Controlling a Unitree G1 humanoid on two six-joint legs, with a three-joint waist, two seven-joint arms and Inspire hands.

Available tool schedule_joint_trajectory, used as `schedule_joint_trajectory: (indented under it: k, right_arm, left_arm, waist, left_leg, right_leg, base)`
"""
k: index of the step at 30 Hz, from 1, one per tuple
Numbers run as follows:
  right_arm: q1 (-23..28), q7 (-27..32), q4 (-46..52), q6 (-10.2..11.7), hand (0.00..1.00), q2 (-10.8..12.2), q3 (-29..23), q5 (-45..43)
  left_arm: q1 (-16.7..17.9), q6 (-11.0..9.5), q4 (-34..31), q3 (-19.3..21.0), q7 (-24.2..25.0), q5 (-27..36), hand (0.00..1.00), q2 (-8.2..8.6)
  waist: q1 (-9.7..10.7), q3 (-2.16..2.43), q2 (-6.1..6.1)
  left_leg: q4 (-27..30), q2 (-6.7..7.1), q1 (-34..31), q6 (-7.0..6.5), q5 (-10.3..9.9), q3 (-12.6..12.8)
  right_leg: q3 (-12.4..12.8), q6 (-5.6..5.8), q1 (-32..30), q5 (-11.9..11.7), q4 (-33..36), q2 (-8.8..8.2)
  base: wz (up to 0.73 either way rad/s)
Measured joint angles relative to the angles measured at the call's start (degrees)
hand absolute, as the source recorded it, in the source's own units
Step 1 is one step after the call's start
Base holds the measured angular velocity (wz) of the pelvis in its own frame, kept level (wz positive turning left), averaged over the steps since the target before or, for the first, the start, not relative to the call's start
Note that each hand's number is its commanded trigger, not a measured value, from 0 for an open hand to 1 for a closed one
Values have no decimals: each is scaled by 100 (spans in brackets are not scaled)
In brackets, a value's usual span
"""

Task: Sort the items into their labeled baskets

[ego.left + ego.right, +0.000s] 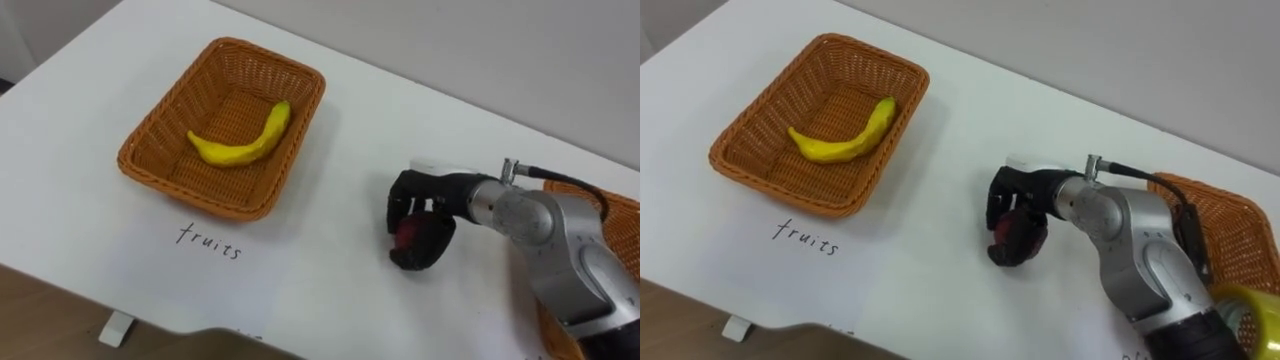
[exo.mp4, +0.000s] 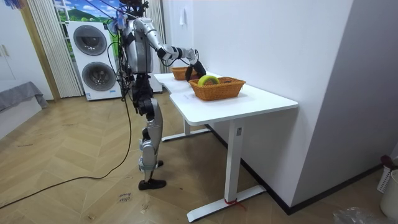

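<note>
Right hand [image 1: 421, 228] at the red fruit [image 1: 407, 236], on the table [image 1: 340, 130] to the right of the fruit basket [image 1: 190, 192]. The fingers are curled round the fruit from above. Whether the fruit rests on the tabletop or is just lifted cannot be told. The fruit is judged small, light, rounded and smooth, so it is likely to roll or slip. It is best enclosed round its widest part, thumb opposed to fingers, with moderate pressure only. The forearm is extended from the far right of the basket, with the wrist bent downward. A banana [image 1: 245, 145] is shown inside the fruit basket, and a second basket [image 1: 1230, 228] lies farther right.
</note>
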State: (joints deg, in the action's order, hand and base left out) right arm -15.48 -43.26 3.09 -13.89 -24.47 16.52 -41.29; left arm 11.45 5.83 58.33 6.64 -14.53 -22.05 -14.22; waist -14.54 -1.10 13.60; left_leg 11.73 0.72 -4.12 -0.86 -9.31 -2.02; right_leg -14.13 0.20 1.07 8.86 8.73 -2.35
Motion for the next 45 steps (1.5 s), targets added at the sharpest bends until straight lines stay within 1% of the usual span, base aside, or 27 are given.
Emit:
schedule_joint_trajectory:
  k: [3, 4, 5, 8, 10, 12, 13, 14, 17, 21, 24, 27, 30, 32, 33, 34, 36, 37, 38, 39, 40, 41, 42, 43, 44, 45]
  right_arm:
    - [0, 28, 240, -6, 100, -4, -55, 30]
    - [-1, 79, 365, 3, 100, -5, -63, 40]
    - [-1, 144, 482, 12, 100, -4, -97, 42]
    - [-28, 324, 758, 23, 100, -3, -346, 96]
    - [-48, 438, 911, 25, 100, -3, -528, 247]
    - [-81, 534, 1076, 18, 100, -4, -622, 306]
    - [-81, 589, 1224, 20, 100, -4, -665, 307]
    - [-83, 649, 1398, 18, 100, -4, -705, 305]
    - [-158, 818, 1711, 22, 100, -4, -727, 330]
    - [-222, 1015, 1834, 74, 100, -3, -754, 508]
    - [-271, 1091, 1919, 63, 100, 15, -754, 505]
    - [-286, 1145, 2121, 73, 100, 49, -754, 502]
    - [-342, 1199, 2240, 78, 100, 131, -758, 521]
    - [-440, 1279, 2252, 75, 100, 270, -757, 517]
    - [-487, 1305, 2251, 76, 100, 298, -751, 522]
    - [-614, 1359, 2229, 77, 100, 372, -738, 539]
    - [-828, 1524, 2161, 76, 100, 404, -653, 703]
    - [-940, 1583, 2149, 81, 100, 416, -614, 789]
    - [-1090, 1658, 2063, 92, 100, 471, -563, 870]
    - [-1173, 1711, 2000, 95, 100, 484, -513, 896]
    - [-1289, 1784, 1930, 82, 100, 486, -419, 910]
    - [-1303, 1820, 1929, 78, 100, 502, -383, 913]
    - [-1308, 1828, 1929, 76, 100, 508, -367, 913]
    - [-1314, 1863, 1924, 69, 100, 512, -329, 926]
    - [-1343, 1908, 1829, 66, 100, 547, -239, 922]
    - [-1390, 1912, 1741, 61, 100, 600, -179, 922]
  left_arm:
    - [0, 0, -5, -3, 0, 11, 0, 0]
    - [4, 0, -5, -3, 0, 28, 0, 2]
    - [6, -1, -2, -3, -9, 41, 0, 14]
    - [15, -4, 34, 4, -74, 76, 0, 51]
    - [19, -6, 90, 6, -140, 135, 0, 66]
    - [64, -2, 62, 42, -176, 175, 0, 108]
    - [89, -1, 37, 112, -190, 170, 0, 158]
    - [105, 3, 4, 219, -196, 167, 0, 221]
    - [112, 7, -68, 299, -199, 139, 0, 284]
    - [135, 7, -199, 332, -213, 119, 0, 331]
    - [171, 8, -192, 328, -214, 122, 0, 340]
    - [265, 15, -192, 326, -224, 120, 0, 389]
    - [378, 14, -201, 325, -225, 119, 0, 455]
    - [414, 14, -200, 329, -218, 122, 0, 462]
    - [421, 12, -201, 329, -217, 123, 0, 463]
    - [419, 4, -201, 329, -217, 126, 0, 460]
    - [411, 3, -211, 327, -220, 126, 0, 461]
    - [384, 3, -222, 323, -221, 126, 0, 455]
    - [364, 4, -226, 320, -227, 126, 0, 451]
    - [361, 4, -232, 320, -231, 126, 0, 449]
    - [362, 4, -255, 309, -232, 124, 0, 446]
    - [369, 6, -281, 307, -231, 114, 0, 443]
    - [369, 7, -284, 307, -230, 114, 0, 443]
    - [364, 9, -302, 308, -229, 118, 0, 442]
    - [365, 9, -304, 308, -229, 123, 0, 443]
    - [370, 12, -295, 308, -229, 124, 0, 444]
  waist:
    - [14, 0, -1]
    - [15, -16, -28]
    - [23, -13, -33]
    - [23, -17, -51]
    - [21, -6, -56]
    - [30, -6, -67]
    - [46, -2, -85]
    - [46, 17, -95]
    - [36, 27, -112]
    - [16, 28, -119]
    - [4, 28, -126]
    - [6, 24, -158]
    - [-3, 12, -178]
    - [-6, 14, -176]
    - [-10, 14, -175]
    - [-27, 17, -171]
    - [-76, 23, -162]
    - [-124, 31, -145]
    - [-150, 49, -115]
    - [-156, 55, -101]
    - [-155, 57, -70]
    - [-178, 78, -28]
    - [-197, 78, -8]
    - [-245, 60, 32]
    - [-338, 44, 53]
    - [-353, 39, 55]
  left_leg:
    - [-3, 1, 8, 0, 0, 7]
    - [-4, 1, 23, 0, 0, 13]
    - [-10, 3, 46, -1, 0, 16]
    - [-37, 6, 92, -2, 1, 15]
    - [-44, 5, 108, -2, 1, 13]
    - [-45, 6, 170, -1, 2, 11]
    - [-46, 7, 183, -1, 1, 6]
    - [-48, 7, 182, -1, 1, 4]
    - [-70, 4, 182, -1, 2, 4]
    - [-66, 6, 184, 1, 3, -7]
    - [-69, 6, 187, 1, 3, -6]
    - [-89, 5, 199, 1, 3, -3]
    - [-121, 4, 228, 1, 3, -13]
    - [-140, 2, 244, 1, 3, -37]
    - [-145, 3, 242, 2, 4, -44]
    - [-150, 3, 245, 3, 5, -49]
    - [-142, 3, 269, 4, 7, -46]
    - [-143, 3, 272, 4, 7, -53]
    - [-145, 5, 274, 4, 7, -69]
    - [-145, 7, 272, 4, 7, -90]
    - [-145, 12, 276, 4, 7, -143]
    - [-146, 17, 276, 4, 7, -178]
    - [-145, 22, 273, 4, 7, -212]
    - [-144, 30, 275, 4, 7, -302]
    - [-143, 31, 296, 3, 7, -315]
    - [-144, 34, 311, 3, 6, -334]
  right_leg:
    - [15, 0, 3, 0, 0, -3]
    - [24, 0, 14, 0, 0, -2]
    - [25, 0, 30, 0, 3, -4]
    - [20, 0, 83, 0, 0, -7]
    - [19, 1, 108, 0, 0, -5]
    - [13, 1, 150, 0, 0, -6]
    - [-11, 1, 186, 0, -7, -9]
    - [-15, 1, 187, 0, -6, -9]
    - [-10, 1, 193, 0, -4, -6]
    - [-9, 1, 201, 0, 1, -8]
    - [3, 1, 202, 0, 2, -6]
    - [13, 1, 202, 0, 2, -6]
    - [11, 1, 209, 0, 1, -3]
    - [-4, 2, 222, 1, 1, 1]
    - [-11, 2, 223, 1, 1, 0]
    - [-16, 2, 223, 1, 1, 0]
    - [-20, 2, 229, 1, 0, 0]
    - [-30, 2, 229, 1, -2, 0]
    - [-46, 3, 233, 1, -6, -1]
    - [-63, 3, 241, 1, -7, -1]
    - [-135, 3, 273, 1, -9, -4]
    - [-203, 3, 295, 1, -8, -6]
    - [-239, 3, 309, 2, -7, -8]
    - [-337, 3, 339, 2, -7, -10]
    - [-341, 4, 368, 2, -13, -10]
    - [-344, 6, 387, 3, -14, -10]
  base:
    - [0]
    - [-3]
    - [0]
    - [0]
    - [0]
    - [0]
    - [4]
    - [3]
    - [0]
    - [0]
    - [0]
    - [0]
    - [0]
    - [2]
    - [4]
    - [0]
    - [0]
    - [4]
    - [6]
    - [15]
    - [23]
    - [26]
    - [28]
    - [20]
    - [18]
    - [15]
